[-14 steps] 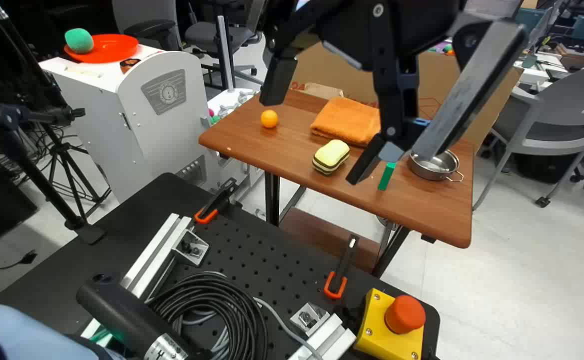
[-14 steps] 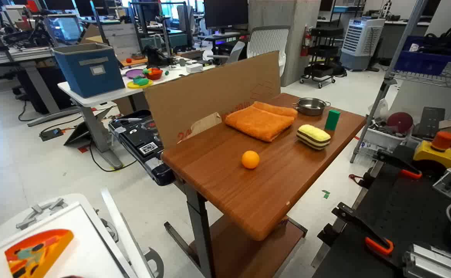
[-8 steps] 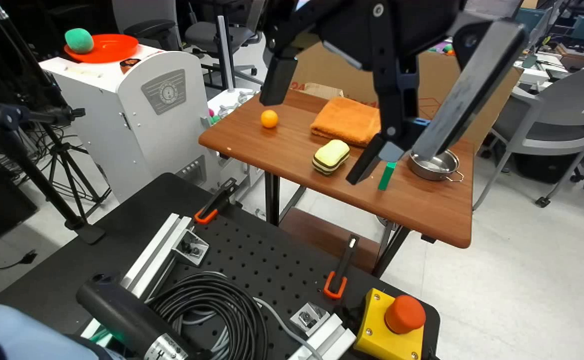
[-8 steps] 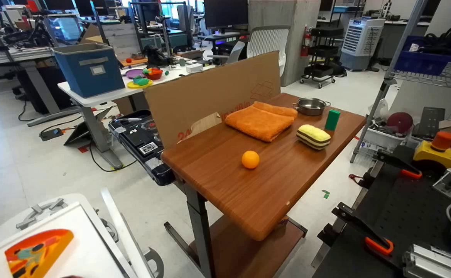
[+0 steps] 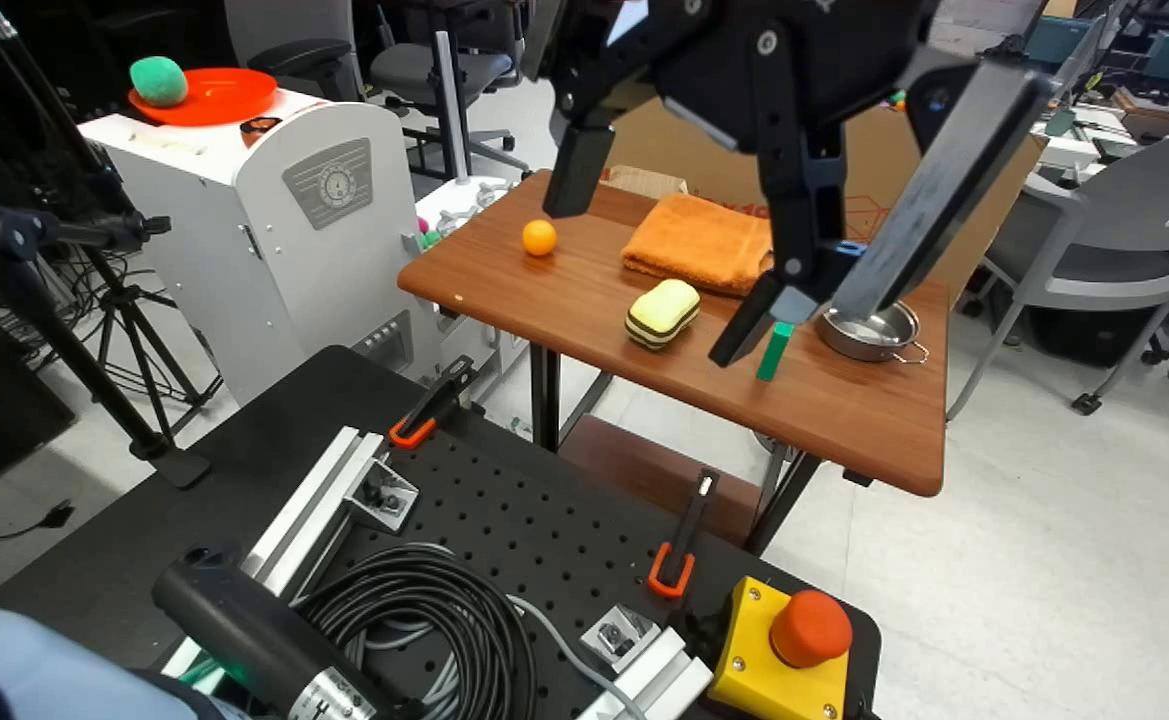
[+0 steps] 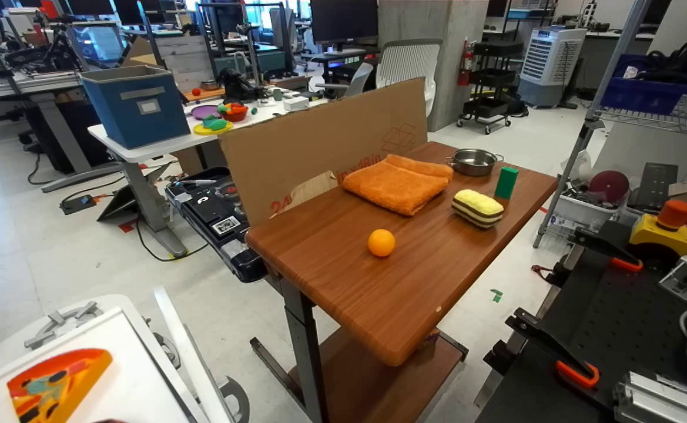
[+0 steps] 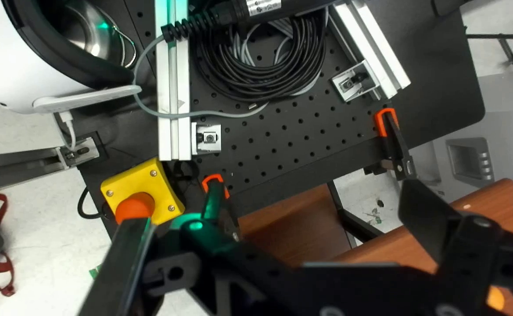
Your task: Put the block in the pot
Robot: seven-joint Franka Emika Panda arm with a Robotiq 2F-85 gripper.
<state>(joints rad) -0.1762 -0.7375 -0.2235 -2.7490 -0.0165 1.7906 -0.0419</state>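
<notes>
Block (image 6: 506,183), one, stands upright on the table (image 6: 331,258), near but apart from the pot (image 6: 476,169); gripper (image 7: 274,210), one, hangs with jaws well apart, holding nothing; task steps done, seemingly none (reach, grasp, carry and release all outstanding).

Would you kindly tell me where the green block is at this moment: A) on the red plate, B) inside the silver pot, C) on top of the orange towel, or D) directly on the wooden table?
D, since both exterior views show the green block on the wooden table, outside the silver pot.
</notes>
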